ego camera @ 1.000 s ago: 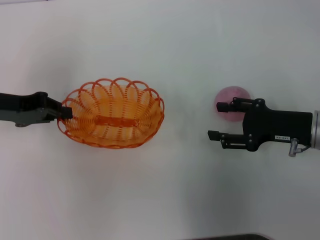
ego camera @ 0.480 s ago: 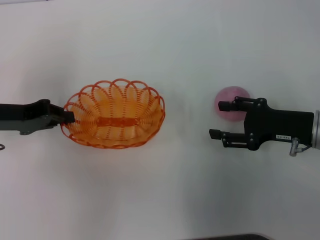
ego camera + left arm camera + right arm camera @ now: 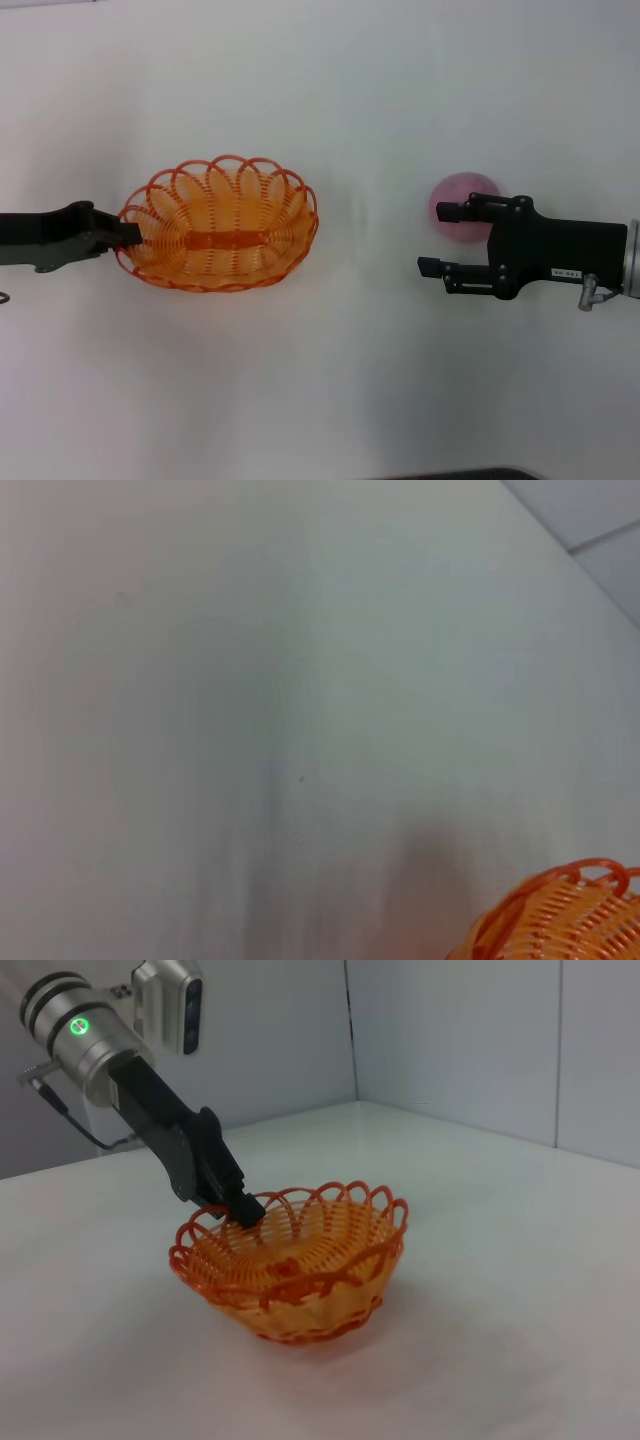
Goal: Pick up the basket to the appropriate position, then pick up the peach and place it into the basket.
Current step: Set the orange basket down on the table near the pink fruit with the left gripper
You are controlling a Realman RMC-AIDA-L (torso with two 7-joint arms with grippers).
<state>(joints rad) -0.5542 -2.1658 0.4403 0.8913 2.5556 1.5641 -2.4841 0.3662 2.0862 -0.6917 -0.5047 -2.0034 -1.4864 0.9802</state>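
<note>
L claw clamped on basket rim, L end. R claw open, empty; peach right under its far finger, nearer R arm.

Left gripper: slim matte-black body, tapering toward jaws; wrist behind it brushed-silver cylinder with black bands, glowing green dot, thin cable alongside.
Right gripper: blocky black housing, linked black finger bars; small white label; silver cuff with metal fitting.
</note>
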